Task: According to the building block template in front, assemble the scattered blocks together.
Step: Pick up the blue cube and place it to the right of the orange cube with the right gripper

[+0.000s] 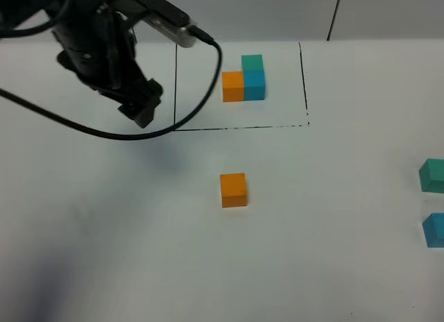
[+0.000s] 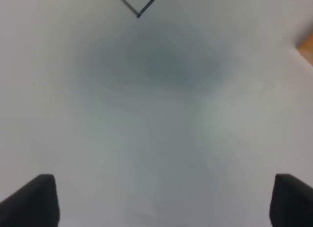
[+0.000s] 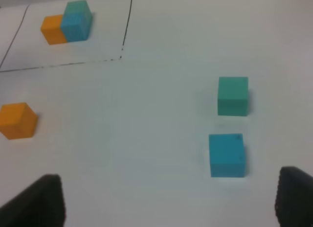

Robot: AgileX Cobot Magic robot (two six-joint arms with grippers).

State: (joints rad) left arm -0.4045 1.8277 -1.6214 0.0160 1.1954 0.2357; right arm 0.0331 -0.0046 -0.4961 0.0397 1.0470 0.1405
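The building block template (image 1: 244,79) stands inside a thin black rectangle at the back: orange joined to blue, teal green behind the blue. It also shows in the right wrist view (image 3: 66,22). The scattered orange cube (image 1: 234,189) lies mid-table in front of the rectangle. The teal green cube (image 1: 432,175) and the sky blue cube (image 1: 434,229) lie at the right edge. My left gripper (image 1: 142,108) hangs open and empty above the table, left of the rectangle. My right gripper (image 3: 166,200) is open and empty, with the blue cube (image 3: 227,155) and the teal green cube (image 3: 233,96) ahead of it.
The white table (image 1: 139,252) carries only the cubes and the drawn outline (image 1: 239,128). The left arm's black cable (image 1: 69,124) loops over the back left. The left wrist view shows the outline's corner (image 2: 138,14) and a sliver of the orange cube (image 2: 307,46).
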